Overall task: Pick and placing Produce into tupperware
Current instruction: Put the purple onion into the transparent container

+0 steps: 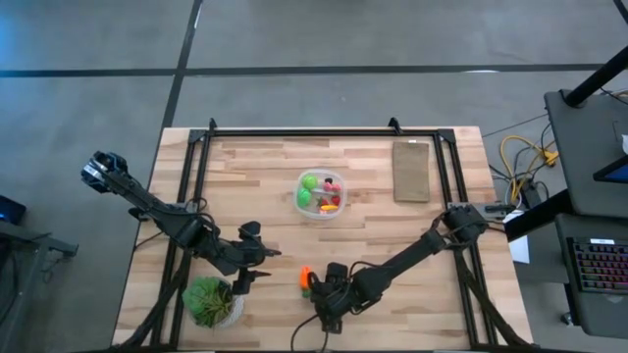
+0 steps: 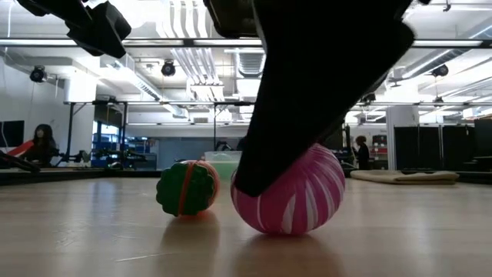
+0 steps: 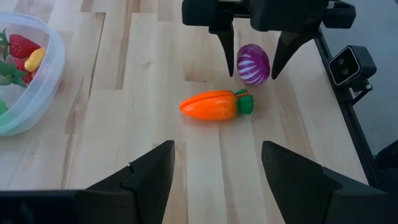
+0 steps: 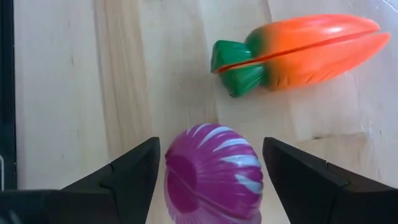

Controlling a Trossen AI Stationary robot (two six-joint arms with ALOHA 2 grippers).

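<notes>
A purple toy vegetable with white stripes [image 4: 214, 177] lies on the table near its near edge. My right gripper [image 4: 211, 180] is open and lowered over it, one finger on each side, and I cannot see either finger touching it. The orange carrot [image 3: 211, 104] lies just beside it, green top toward the purple piece [image 3: 253, 64]. My left gripper [image 3: 217, 180] is open and hovers above bare wood to the carrot's left [image 1: 305, 278]. The clear round tupperware [image 1: 300, 191] sits mid-table and holds green, red and yellow pieces.
A leafy plant in a white pot [image 1: 211, 300] stands near the table's near-left corner, close to my left gripper [image 1: 250, 260]. A folded brown cloth [image 1: 412, 170] lies toward the far right. Black frame rails [image 1: 324, 130] run along the table's edges. Bare wood lies between carrot and tupperware.
</notes>
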